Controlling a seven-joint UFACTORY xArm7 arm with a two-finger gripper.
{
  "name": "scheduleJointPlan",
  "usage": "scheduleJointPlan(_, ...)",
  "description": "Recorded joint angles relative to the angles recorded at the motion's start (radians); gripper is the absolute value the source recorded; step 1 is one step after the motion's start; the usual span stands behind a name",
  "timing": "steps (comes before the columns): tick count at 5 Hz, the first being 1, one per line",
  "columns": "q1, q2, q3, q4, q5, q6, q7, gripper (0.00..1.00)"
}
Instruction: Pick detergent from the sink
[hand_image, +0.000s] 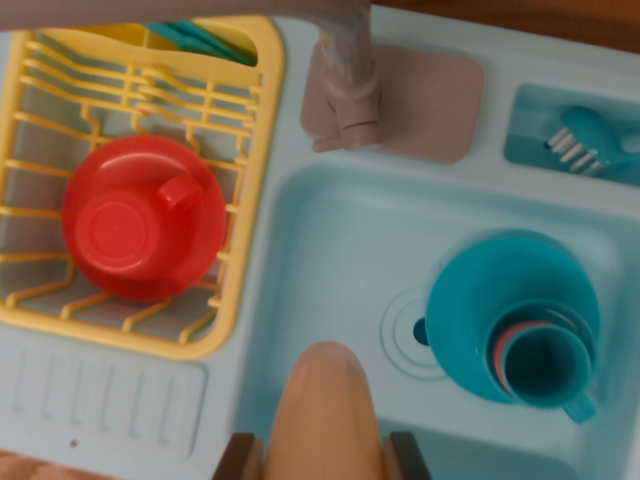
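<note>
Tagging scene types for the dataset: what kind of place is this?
Most likely a toy kitchen sink playset, not a real kitchen. Cues: the pale blue plastic sink basin with a moulded drain, a pinkish plastic faucet, and a yellow dish rack holding an upturned red cup.

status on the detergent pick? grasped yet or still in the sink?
Done: the gripper appears closed around the orange detergent bottle, with a dark finger on each side of it.
In hand: the bottle sits between the fingers, its rounded top over the sink basin.
Left: nothing, it is already lifted clear. The teal bowl and cups are untouched.
</note>
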Motion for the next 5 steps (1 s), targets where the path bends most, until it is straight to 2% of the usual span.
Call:
scheduleJointPlan(1, 0.0000, 0.000, 0.000, 0.000, 0.0000, 0.000, 0.000, 1.00)
scheduleJointPlan(2, -0.0001, -0.011, 0.000, 0.026, -0.0022, 0.036, 0.003, 1.00)
scheduleJointPlan(3, -0.0001, -0.011, 0.000, 0.026, -0.0022, 0.036, 0.003, 1.00)
scheduleJointPlan(4, -0.0001, -0.020, 0.000, 0.048, -0.0041, 0.068, 0.006, 1.00)
scheduleJointPlan(5, -0.0001, -0.020, 0.000, 0.048, -0.0041, 0.068, 0.006, 1.00)
